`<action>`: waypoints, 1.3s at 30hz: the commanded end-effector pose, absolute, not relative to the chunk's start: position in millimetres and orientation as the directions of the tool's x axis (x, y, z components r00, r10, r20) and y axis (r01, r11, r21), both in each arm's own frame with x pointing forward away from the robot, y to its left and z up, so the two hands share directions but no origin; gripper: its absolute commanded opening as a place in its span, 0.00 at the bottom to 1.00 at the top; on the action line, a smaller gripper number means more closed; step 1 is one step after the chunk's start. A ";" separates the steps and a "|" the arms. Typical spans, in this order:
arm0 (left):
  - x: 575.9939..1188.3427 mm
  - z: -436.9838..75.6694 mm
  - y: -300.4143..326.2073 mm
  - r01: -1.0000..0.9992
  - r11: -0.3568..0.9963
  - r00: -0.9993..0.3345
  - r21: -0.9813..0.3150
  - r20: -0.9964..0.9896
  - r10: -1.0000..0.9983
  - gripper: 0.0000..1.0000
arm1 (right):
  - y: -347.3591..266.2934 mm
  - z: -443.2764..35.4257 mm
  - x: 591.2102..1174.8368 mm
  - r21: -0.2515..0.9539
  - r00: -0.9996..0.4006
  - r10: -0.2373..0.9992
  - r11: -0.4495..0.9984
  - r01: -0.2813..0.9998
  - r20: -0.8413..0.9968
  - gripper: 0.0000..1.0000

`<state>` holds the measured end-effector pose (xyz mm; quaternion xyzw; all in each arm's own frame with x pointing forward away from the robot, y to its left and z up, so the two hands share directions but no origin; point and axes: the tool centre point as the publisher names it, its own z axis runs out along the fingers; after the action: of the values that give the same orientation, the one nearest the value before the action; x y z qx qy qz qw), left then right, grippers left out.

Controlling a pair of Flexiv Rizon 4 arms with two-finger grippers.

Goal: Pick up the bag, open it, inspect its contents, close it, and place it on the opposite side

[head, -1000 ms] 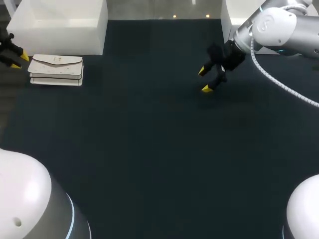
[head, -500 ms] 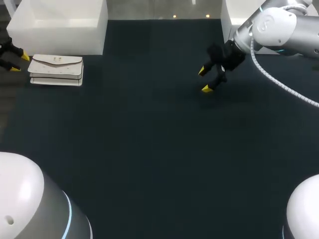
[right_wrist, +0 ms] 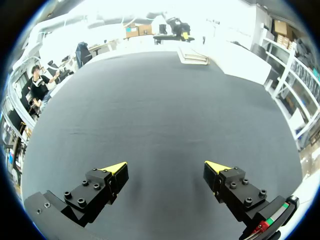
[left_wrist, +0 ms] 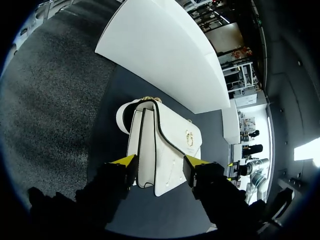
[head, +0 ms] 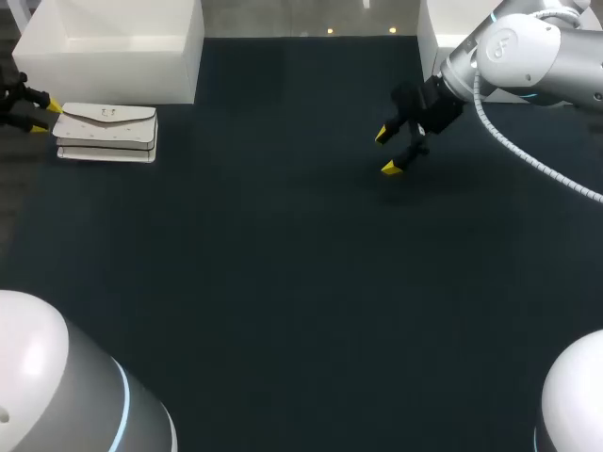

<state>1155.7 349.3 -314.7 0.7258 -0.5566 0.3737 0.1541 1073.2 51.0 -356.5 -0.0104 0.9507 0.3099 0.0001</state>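
Biggest worry for me here: the bag (left_wrist: 162, 150) was parked at the far left edge of the worktop (head: 283, 282), close in front of the white box (head: 104, 80), so there wasn't much room to work. If the left gripper (head: 45, 117) went in off-centre, one finger could've snagged the flap or shoved the bag toward the box instead of clamping it. I also reckoned a smooth, stiff bag like that would slip out of a shallow pinch. The left arm came in low from the edge, fingers spread wide, flanking the bag's near end with nothing gripped. The right gripper (head: 385, 151) hung over bare worktop well apart from the bag, fingers wide open and empty too.
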 end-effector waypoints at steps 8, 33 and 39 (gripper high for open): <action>1171.2 -324.1 349.7 -0.992 -0.124 0.093 0.015 0.757 -0.647 0.49 | 51.1 -356.9 1074.6 0.590 -1.000 -0.022 0.807 -0.020 -0.004 1.00; 1168.9 -330.9 328.6 -0.996 -0.076 0.082 0.043 0.754 -0.652 0.00 | 51.1 -356.9 1074.6 0.590 -1.000 -0.022 0.807 -0.020 -0.004 1.00; 1164.4 -328.0 317.9 -0.997 -0.064 0.067 0.033 0.755 -0.653 0.00 | 51.1 -356.9 1074.6 0.590 -1.000 -0.022 0.807 -0.020 -0.004 1.00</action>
<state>1158.9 316.1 -328.8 0.7098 -0.5583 0.3919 0.1759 1073.1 51.0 -356.5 -0.0104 0.9507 0.3099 0.0001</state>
